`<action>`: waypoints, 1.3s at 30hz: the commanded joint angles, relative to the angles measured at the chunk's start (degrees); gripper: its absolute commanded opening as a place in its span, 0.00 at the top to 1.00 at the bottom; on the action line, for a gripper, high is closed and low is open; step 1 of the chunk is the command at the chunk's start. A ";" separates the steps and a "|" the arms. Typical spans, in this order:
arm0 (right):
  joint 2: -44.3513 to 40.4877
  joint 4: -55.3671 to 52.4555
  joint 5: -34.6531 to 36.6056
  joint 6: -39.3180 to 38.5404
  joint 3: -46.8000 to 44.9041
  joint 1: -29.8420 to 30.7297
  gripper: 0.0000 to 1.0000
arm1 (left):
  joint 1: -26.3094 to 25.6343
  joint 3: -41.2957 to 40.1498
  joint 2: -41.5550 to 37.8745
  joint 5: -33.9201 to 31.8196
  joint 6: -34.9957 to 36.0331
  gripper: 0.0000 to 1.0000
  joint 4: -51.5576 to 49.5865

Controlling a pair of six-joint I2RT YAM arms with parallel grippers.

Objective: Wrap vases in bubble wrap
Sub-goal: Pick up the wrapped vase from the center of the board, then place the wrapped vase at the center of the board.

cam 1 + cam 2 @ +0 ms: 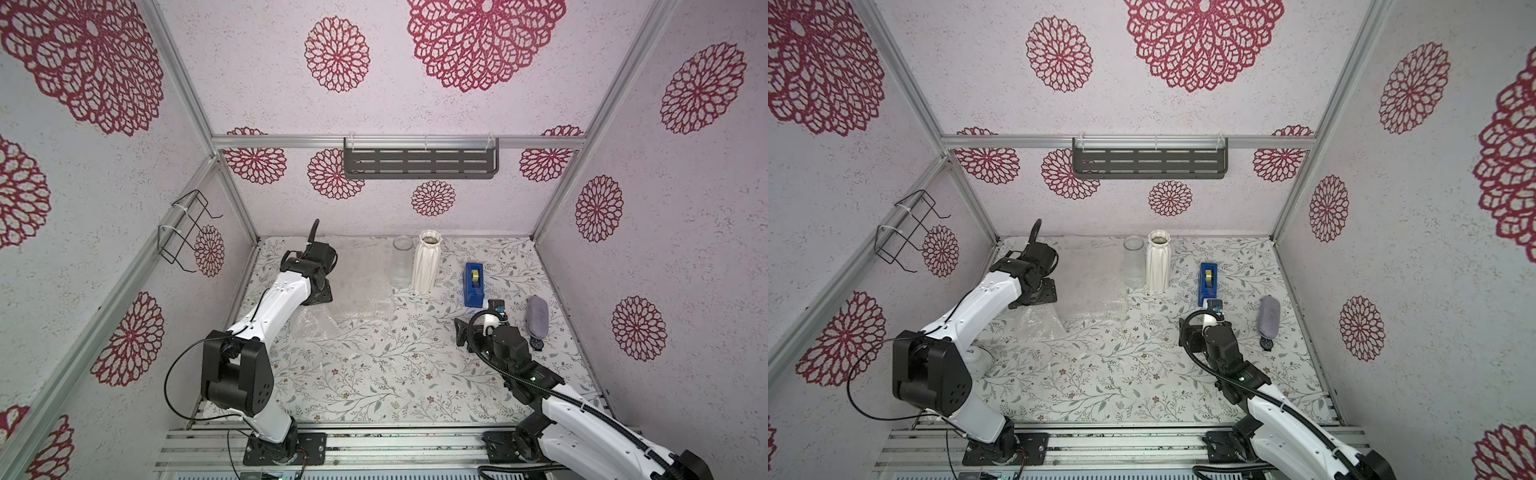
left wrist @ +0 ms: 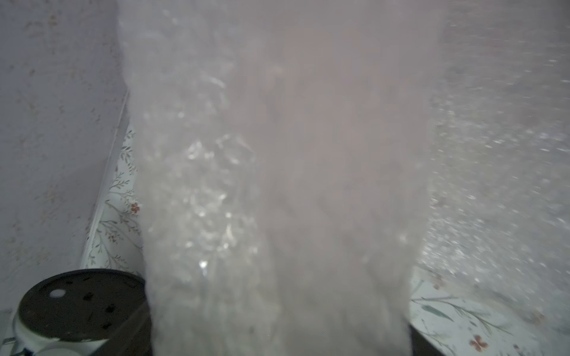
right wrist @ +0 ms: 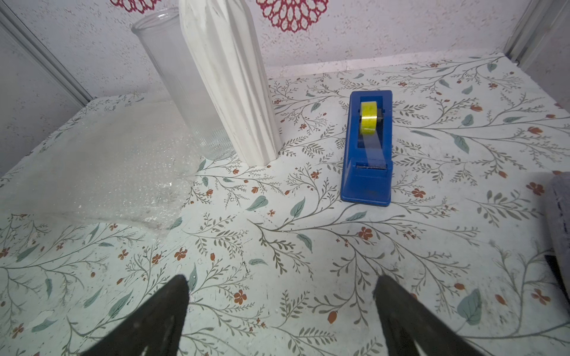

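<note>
Vases: white vase (image 1: pixel 427 266) and glass vase (image 1: pixel 402 266) stand bare on the surface, side by side, left of the dispenser (image 1: pixel 475 283). Wrap (image 1: pixel 357 291) lies flat farther left. Left jaws hold a wide wrap-covered bundle (image 2: pixel 277 185), judged a third vase; taping unconfirmed. Right jaws wide, empty, near the dispenser. Assessment: two left to wrap. No legible brand, label or writing.

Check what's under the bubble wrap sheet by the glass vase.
Only the floral table cover shows faintly through the bubble wrap; I see no object under its flat part. The left arm hides one end of it, so that stretch cannot be checked.
</note>
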 commanded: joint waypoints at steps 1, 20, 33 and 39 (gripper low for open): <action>-1.28 -0.22 0.57 -0.46 -0.58 -0.43 0.03 | 3.48 0.88 1.11 -3.87 -2.67 0.51 0.77; 1.49 1.81 -4.30 1.93 -0.52 -0.52 0.01 | 17.33 -8.78 6.97 5.55 -7.81 0.45 11.64; 13.61 7.96 -9.29 8.18 3.56 -0.11 0.08 | 16.26 -13.26 -3.35 1.52 -9.77 0.06 15.89; 24.11 11.26 -9.27 12.77 9.21 2.32 0.14 | 11.14 -14.63 -12.03 -3.11 -10.25 0.00 15.73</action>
